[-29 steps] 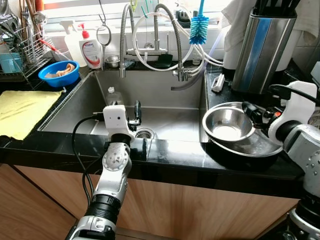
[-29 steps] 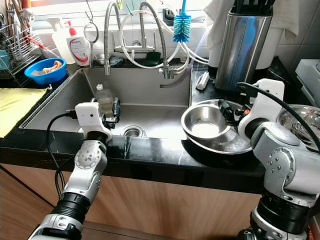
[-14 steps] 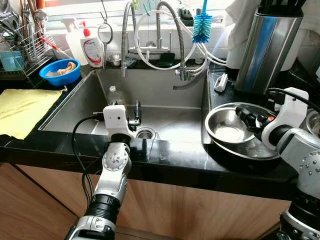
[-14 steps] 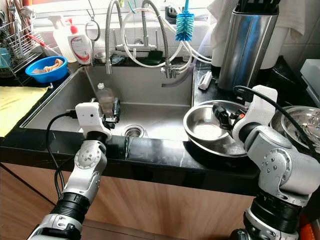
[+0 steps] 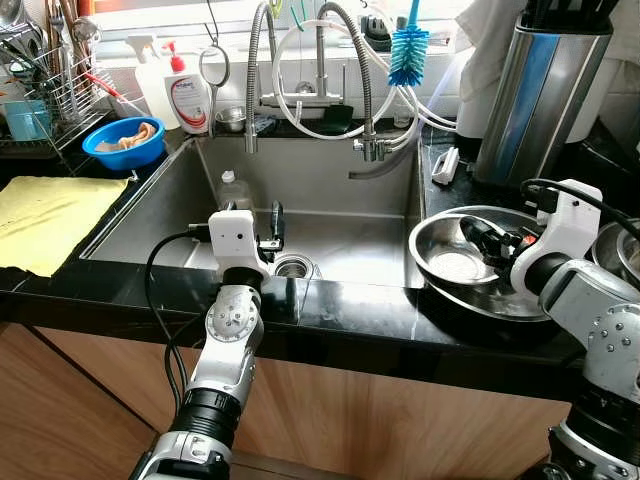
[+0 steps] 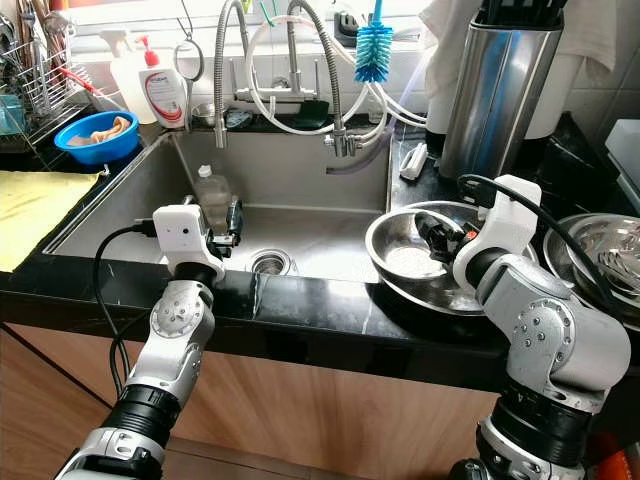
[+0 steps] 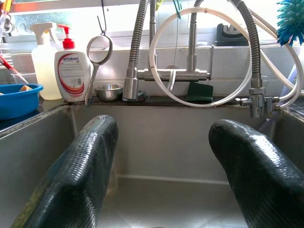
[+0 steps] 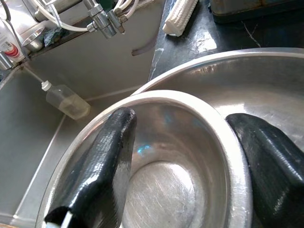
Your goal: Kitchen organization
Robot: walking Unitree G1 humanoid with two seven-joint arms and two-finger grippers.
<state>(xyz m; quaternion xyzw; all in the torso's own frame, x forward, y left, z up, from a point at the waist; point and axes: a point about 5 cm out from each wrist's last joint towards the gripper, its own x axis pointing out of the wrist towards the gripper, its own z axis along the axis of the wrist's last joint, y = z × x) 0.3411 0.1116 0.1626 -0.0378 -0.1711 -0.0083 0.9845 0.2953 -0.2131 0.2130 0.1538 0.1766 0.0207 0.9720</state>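
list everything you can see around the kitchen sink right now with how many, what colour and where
sink: one, steel, set in the black counter.
plastic bottle: one, clear, inside the sink by its left wall.
steel bowls: two nested, silver, on the counter right of the sink.
blue bowl: one, counter left of the sink.
yellow cloth: one, far left counter.
soap dispenser: one, white with red pump, behind the sink.
bottle brush: one, blue, hanging above the sink's right end.
knife block: one, steel, far right.
left tool: open, above the sink.
right tool: open, one finger inside the inner bowl, one outside its rim.
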